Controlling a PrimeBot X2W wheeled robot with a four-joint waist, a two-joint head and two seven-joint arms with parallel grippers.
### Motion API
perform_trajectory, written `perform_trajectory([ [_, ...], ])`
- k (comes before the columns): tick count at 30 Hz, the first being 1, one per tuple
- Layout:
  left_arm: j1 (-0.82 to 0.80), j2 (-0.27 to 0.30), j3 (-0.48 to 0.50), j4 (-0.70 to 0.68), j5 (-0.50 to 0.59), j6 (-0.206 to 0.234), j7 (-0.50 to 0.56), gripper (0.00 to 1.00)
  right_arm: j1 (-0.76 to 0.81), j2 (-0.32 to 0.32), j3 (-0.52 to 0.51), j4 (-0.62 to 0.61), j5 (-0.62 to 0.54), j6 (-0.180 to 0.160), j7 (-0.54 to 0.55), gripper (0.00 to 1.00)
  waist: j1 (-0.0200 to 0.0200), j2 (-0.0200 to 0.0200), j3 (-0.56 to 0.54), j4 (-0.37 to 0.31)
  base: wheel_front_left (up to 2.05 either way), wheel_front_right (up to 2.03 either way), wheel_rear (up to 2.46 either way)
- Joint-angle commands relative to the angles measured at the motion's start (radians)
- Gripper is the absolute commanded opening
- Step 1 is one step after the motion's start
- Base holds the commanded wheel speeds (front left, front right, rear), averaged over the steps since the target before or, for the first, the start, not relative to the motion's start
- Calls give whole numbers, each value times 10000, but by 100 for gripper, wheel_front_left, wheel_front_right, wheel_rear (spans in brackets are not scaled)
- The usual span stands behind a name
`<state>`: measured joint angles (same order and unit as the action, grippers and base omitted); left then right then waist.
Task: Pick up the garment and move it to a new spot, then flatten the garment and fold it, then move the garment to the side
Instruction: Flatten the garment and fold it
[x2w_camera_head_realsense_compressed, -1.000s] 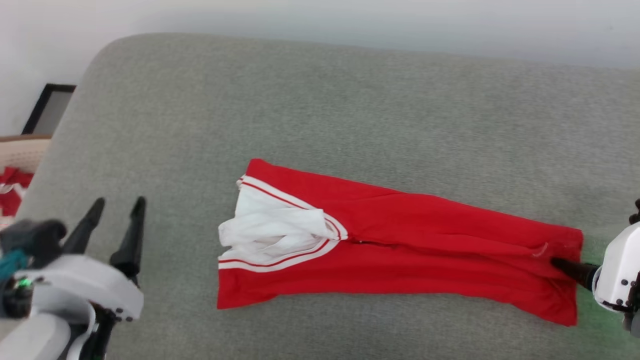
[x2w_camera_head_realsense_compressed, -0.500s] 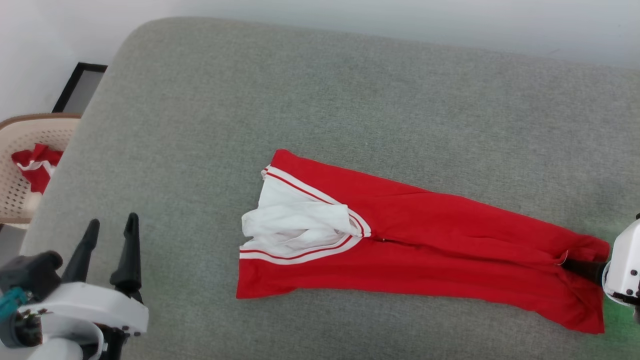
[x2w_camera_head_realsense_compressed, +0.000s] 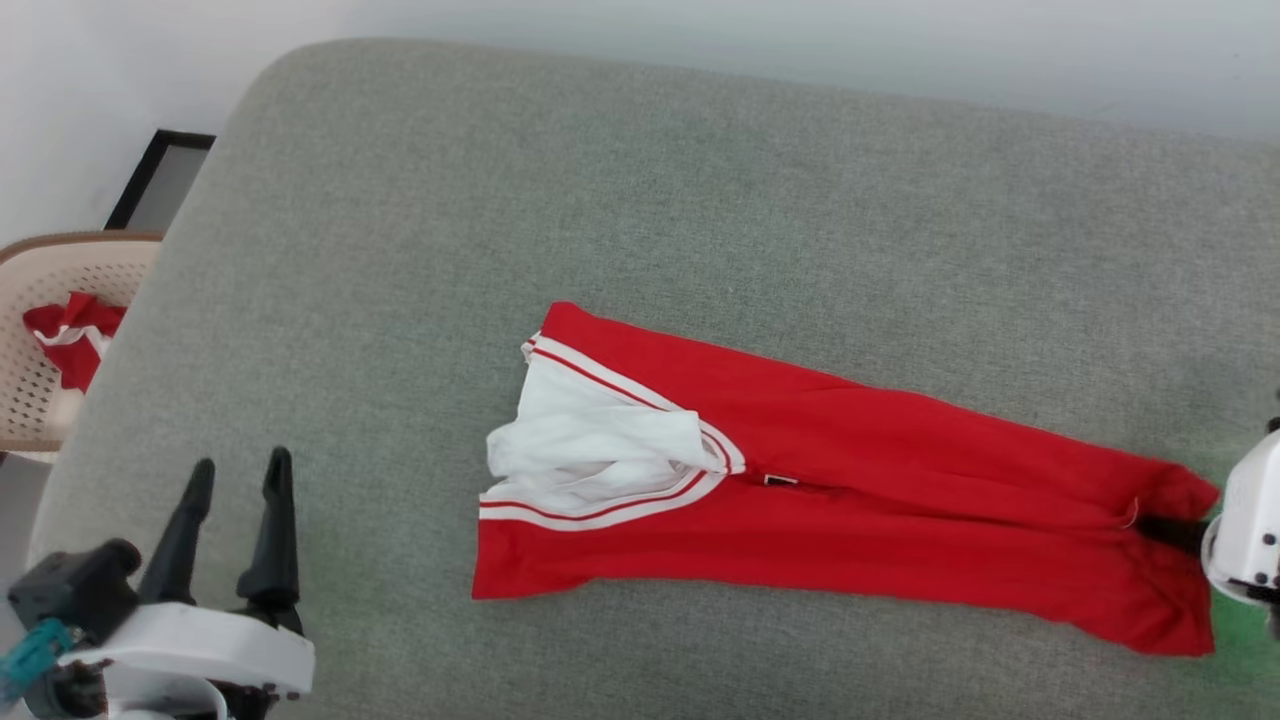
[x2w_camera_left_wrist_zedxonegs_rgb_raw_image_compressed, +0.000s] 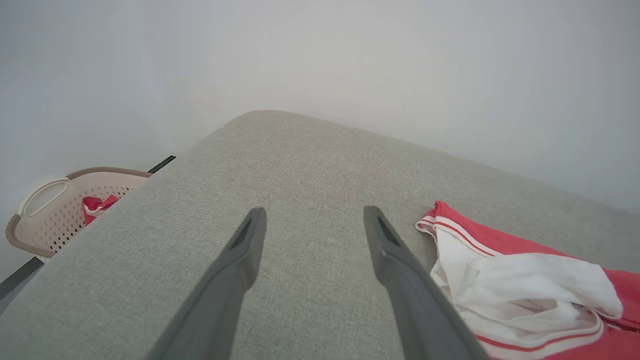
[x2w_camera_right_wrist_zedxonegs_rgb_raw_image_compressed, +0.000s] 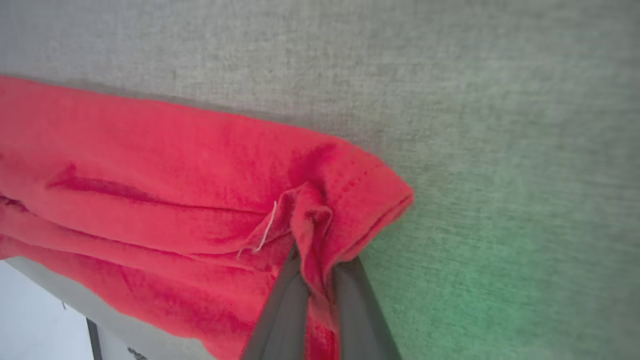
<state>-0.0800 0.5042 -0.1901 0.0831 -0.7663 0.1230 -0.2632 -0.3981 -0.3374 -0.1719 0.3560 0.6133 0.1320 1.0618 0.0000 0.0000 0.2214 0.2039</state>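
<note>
On the grey upholstered surface (x2w_camera_head_realsense_compressed: 700, 200), the garment (x2w_camera_head_realsense_compressed: 900, 500) lies folded lengthwise into a long strip, its right-end hem clamped between the right fingers (x2w_camera_right_wrist_zedxonegs_rgb_raw_image_compressed: 280, 310), the left fingers (x2w_camera_left_wrist_zedxonegs_rgb_raw_image_compressed: 235, 270) spread and empty; cross-folding and moving aside apparently remain.

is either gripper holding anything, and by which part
The right gripper pinches the red T-shirt by a fold at its hem end; the left gripper holds nothing.
</note>
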Motion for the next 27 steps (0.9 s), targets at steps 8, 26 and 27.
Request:
perform_trajectory([
  [8,248,-332,275,138,542,-383,-11,100,-296,-931,-677,496,-969,-24,-454,0,0,0,-245,-149,0,0,0],
  [26,671,-767,656,454,942,-702,-12,100,-812,-343,-129,-353,-22,-22,320,0,0,0,-880,-640,0,0,0],
  [27,685,-788,661,456,931,-705,-12,100,-810,-150,-42,-633,131,-22,442,0,0,0,-910,-659,0,0,0],
])
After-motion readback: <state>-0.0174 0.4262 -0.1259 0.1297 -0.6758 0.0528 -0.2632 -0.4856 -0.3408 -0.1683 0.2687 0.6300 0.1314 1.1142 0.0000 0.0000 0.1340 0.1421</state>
